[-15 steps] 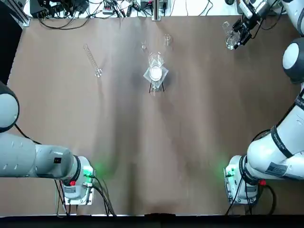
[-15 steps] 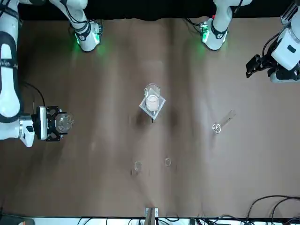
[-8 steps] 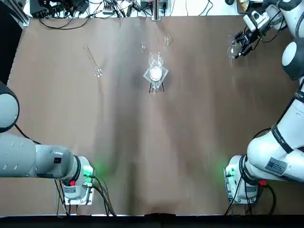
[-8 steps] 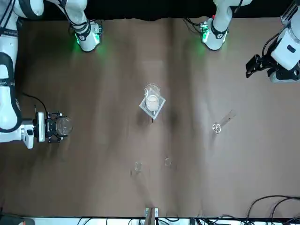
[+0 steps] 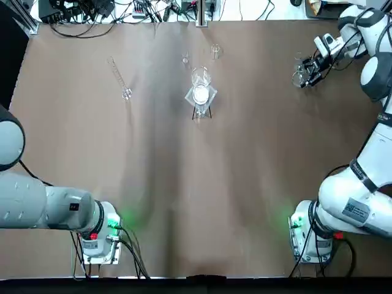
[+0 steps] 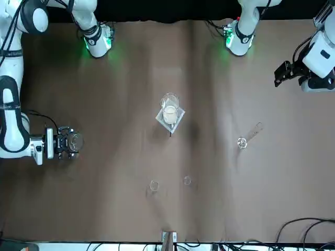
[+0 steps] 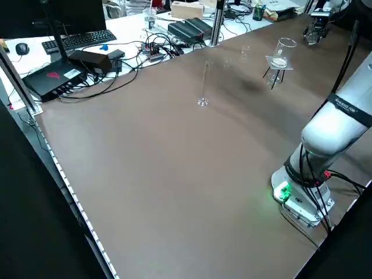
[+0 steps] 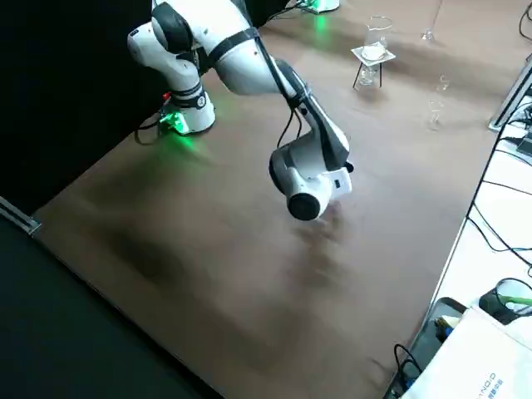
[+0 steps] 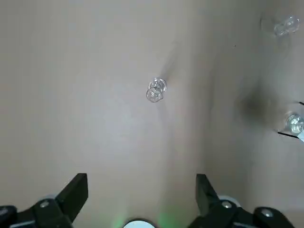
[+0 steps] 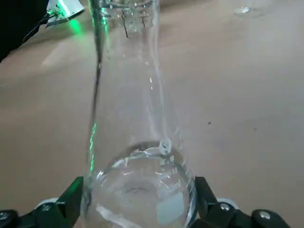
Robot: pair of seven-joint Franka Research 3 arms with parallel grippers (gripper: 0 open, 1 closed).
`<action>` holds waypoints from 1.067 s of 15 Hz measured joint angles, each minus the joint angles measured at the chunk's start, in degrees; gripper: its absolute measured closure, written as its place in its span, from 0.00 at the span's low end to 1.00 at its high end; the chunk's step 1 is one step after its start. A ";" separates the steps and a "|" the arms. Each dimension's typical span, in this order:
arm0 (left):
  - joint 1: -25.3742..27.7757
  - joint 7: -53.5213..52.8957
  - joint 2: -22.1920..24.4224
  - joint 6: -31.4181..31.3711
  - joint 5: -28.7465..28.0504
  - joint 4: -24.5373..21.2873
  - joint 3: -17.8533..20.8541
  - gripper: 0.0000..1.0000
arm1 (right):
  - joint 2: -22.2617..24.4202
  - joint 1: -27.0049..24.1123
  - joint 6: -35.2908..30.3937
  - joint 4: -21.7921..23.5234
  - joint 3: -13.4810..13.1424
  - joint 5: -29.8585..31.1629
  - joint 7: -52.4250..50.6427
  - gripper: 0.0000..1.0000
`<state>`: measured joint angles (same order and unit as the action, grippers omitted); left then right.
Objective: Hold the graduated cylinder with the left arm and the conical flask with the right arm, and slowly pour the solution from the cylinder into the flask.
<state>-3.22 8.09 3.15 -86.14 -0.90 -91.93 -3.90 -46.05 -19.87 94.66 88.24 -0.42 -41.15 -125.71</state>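
Note:
The conical flask is at the table's far right, and my right gripper holds its wide lower body. In the right wrist view the flask fills the gap between both fingers, neck pointing away. The front view has the same flask and right gripper at its left edge. The graduated cylinder stands upright and alone at the far left; it also shows in the front view. My left gripper hovers open, high over the table, nothing between its fingers.
A wide beaker with a white disc sits on a small stand at the far centre. Two tiny vials stand behind it. Cables and equipment line the far edge. Both arm bases are at the near edge.
My right gripper has carried the flask nearer to the robot's side and lower toward the table. The left arm, the cylinder and the beaker have not moved.

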 joint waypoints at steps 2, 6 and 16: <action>0.00 0.00 0.00 0.00 0.00 0.00 -0.01 0.00 | -1.08 -0.62 0.02 -0.01 0.00 -0.42 -1.26 0.04; -0.01 0.00 0.00 0.00 0.00 0.00 -0.23 0.00 | -2.88 -2.00 0.02 -0.01 0.00 -0.69 -3.99 0.04; -0.02 0.35 0.01 0.00 0.00 0.00 -1.94 0.00 | -6.58 -5.30 -1.42 -0.06 0.22 -4.32 -7.71 0.04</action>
<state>-3.24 8.44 3.16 -86.14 -0.90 -91.93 -5.84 -52.63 -25.17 93.24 88.18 -0.20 -45.47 -133.42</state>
